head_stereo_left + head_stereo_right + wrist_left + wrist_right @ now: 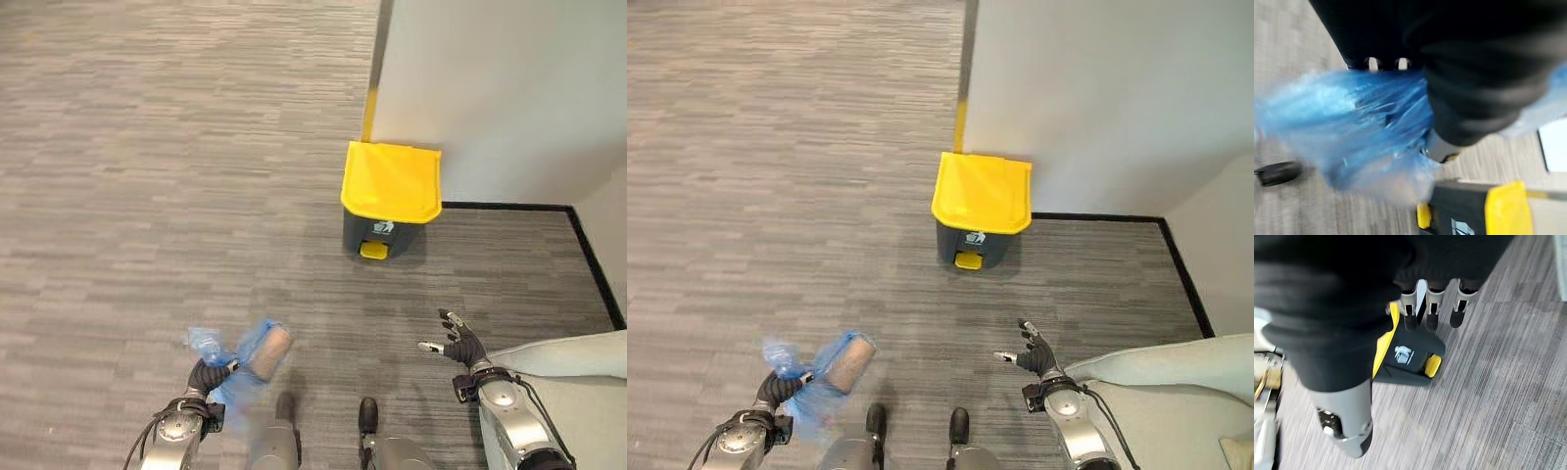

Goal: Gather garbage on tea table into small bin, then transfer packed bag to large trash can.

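At the near left, the left hand (206,375) has its fingers curled tight round the gathered top of a blue bag (257,354), so the bag is held up off the grey carpet floor (147,176). The thin blue plastic bunches up above the hand in a small tuft, and the rest of the bag swings out to the right of the hand. Something tan and roll-shaped shows through the plastic at the bag's far right end; what it is cannot be told. In the left wrist view the blue plastic spreads out just past the dark cover of the hand, blurred.

Farther off and to the right of the bag stands the trash can (388,201), well apart from both hands. It has a dark grey body, a shut yellow lid and a yellow foot pedal at the front of its base. It stands on the carpet close against a pale wall (490,88), just at the wall's corner, where a yellow strip runs up the edge. A black skirting line runs along the foot of the wall to the right of the can.

At the near right, the right hand (458,342) hangs over the carpet with its fingers spread and nearly straight, thumb out to the left, holding nothing. In the right wrist view the can shows just beyond its fingertips (1430,318).
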Motion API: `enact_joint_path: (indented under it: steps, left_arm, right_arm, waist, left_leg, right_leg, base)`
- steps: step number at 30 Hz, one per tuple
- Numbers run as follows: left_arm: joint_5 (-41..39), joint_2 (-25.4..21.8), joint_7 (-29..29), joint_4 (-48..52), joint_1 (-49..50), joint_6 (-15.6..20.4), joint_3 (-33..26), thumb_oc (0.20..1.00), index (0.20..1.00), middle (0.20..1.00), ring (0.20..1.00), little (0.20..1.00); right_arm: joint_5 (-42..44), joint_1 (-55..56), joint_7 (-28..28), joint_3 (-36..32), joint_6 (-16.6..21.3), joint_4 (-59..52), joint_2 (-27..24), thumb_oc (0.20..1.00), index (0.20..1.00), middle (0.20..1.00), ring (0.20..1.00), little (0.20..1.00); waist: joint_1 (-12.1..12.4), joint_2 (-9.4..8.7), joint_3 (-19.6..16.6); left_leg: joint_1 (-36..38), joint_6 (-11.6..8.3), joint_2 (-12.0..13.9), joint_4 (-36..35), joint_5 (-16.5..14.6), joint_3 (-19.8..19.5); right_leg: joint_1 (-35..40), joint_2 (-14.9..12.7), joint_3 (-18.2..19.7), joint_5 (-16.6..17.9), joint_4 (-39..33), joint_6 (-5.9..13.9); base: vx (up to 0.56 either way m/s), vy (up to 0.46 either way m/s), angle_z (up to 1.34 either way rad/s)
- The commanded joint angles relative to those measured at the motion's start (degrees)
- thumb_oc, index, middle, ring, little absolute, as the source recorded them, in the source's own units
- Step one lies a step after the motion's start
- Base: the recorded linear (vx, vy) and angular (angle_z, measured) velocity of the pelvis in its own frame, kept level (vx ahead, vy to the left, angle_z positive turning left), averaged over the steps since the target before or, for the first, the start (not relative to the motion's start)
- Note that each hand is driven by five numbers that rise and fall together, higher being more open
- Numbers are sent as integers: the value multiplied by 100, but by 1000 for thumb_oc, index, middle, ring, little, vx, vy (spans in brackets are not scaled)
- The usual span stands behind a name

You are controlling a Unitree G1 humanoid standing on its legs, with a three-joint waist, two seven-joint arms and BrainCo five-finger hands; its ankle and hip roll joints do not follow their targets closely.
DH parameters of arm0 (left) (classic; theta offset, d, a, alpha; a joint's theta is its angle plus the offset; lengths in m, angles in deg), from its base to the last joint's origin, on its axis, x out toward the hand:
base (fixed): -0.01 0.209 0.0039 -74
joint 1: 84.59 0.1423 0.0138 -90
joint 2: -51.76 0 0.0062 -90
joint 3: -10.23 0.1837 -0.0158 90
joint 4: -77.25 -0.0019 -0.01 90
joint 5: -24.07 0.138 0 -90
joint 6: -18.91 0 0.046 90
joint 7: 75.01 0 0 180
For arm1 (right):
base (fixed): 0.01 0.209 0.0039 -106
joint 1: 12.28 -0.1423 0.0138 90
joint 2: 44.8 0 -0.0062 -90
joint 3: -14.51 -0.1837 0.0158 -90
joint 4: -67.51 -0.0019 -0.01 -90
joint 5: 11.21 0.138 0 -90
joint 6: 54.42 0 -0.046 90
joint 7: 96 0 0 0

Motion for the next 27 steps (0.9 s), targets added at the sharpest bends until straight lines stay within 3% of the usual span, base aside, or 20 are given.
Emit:
enact_joint_path:
  steps: [1,8,10,12,13,14,18,21,23,25,26,27]
  left_arm:
    - [-30,-226,-30,97,161,260,-161,200,200,200,200,200]
    - [34,-212,-9,152,312,212,-217,200,200,200,200,200]
    - [19,-254,-41,215,405,192,-298,200,200,200,200,200]
    - [26,-273,-41,217,417,185,-309,200,200,200,200,200]
    - [34,-311,-52,220,404,180,-315,200,200,200,200,200]
    - [31,-419,-88,235,324,186,-377,200,200,200,200,200]
    - [-36,-412,-130,174,248,201,-326,200,200,200,200,200]
    - [-77,-380,-163,99,219,216,-345,200,200,200,200,200]
    - [-56,-383,-152,114,201,240,-312,200,200,200,200,200]
    - [-44,-338,-111,143,232,230,-292,200,200,200,200,200]
    - [-42,-318,-86,161,260,223,-297,200,200,200,200,200]
    - [-16,-321,-49,186,250,207,-275,200,200,200,200,200]
  right_arm:
    - [70,160,-110,-109,129,44,-96,1000,1000,1000,1000,1000]
    - [-19,222,-110,-124,80,101,15,1000,1000,1000,1000,1000]
    - [-99,168,-85,-110,14,152,106,1000,1000,1000,1000,1000]
    - [-113,182,-77,-109,4,151,128,1000,1000,1000,1000,1000]
    - [-148,155,-72,-82,2,170,136,1000,1000,1000,1000,1000]
    - [-186,100,-63,-82,-5,179,217,1000,1000,1000,1000,1000]
    - [-141,32,-87,-54,-10,185,143,1000,1000,1000,1000,1000]
    - [-165,38,-81,-27,-35,183,130,1000,1000,1000,1000,1000]
    - [-160,109,-80,-47,-27,170,136,1000,1000,1000,1000,1000]
    - [-116,186,-105,-126,0,216,120,1000,1000,1000,1000,1000]
    - [-107,213,-115,-162,5,215,122,1000,1000,1000,1000,1000]
    - [-61,235,-135,-201,41,214,107,1000,1000,1000,1000,1000]
  waist:
    - [26,-93,-127]
    - [71,-87,-194]
    - [142,-111,-242]
    - [161,-115,-250]
    - [164,-104,-227]
    - [121,-53,-144]
    - [18,-37,-73]
    - [-71,-36,14]
    - [-112,-72,-10]
    - [-136,-58,-116]
    - [-167,-58,-184]
    - [-192,-35,-251]
  left_leg:
    - [366,-33,-119,762,-424,403]
    - [620,67,-172,529,-460,545]
    - [766,246,-329,405,-594,392]
    - [784,289,-360,396,-626,387]
    - [794,354,-404,396,-664,335]
    - [958,526,-506,346,-801,284]
    - [1295,597,-645,277,-1025,198]
    - [1579,525,-627,266,-1175,133]
    - [1683,470,-640,267,-1279,23]
    - [1821,318,-550,375,-1433,-77]
    - [1828,255,-492,375,-1414,-85]
    - [1788,72,-319,642,-1217,-66]
  right_leg:
    - [-3,186,-624,-630,198,289]
    - [198,198,-508,-713,220,317]
    - [201,89,-298,-720,390,442]
    - [163,66,-247,-738,488,471]
    - [72,40,-200,-729,696,508]
    - [-559,-15,28,-626,1638,671]
    - [-1070,8,-122,-221,1149,600]
    - [-1369,-134,-509,18,625,685]
    - [-1347,-156,-440,35,547,722]
    - [-1158,-133,-447,54,592,624]
    - [-1132,-153,-512,47,567,599]
    - [-957,-79,-596,-34,532,516]
  base:
    - [148,50,-57]
    - [135,93,-13]
    - [207,285,-16]
    - [76,135,-25]
    - [150,268,-24]
    - [196,291,-35]
    - [215,73,-33]
    - [314,-93,18]
    - [278,-148,30]
    - [336,-204,73]
    - [307,-250,90]
    - [270,-262,76]
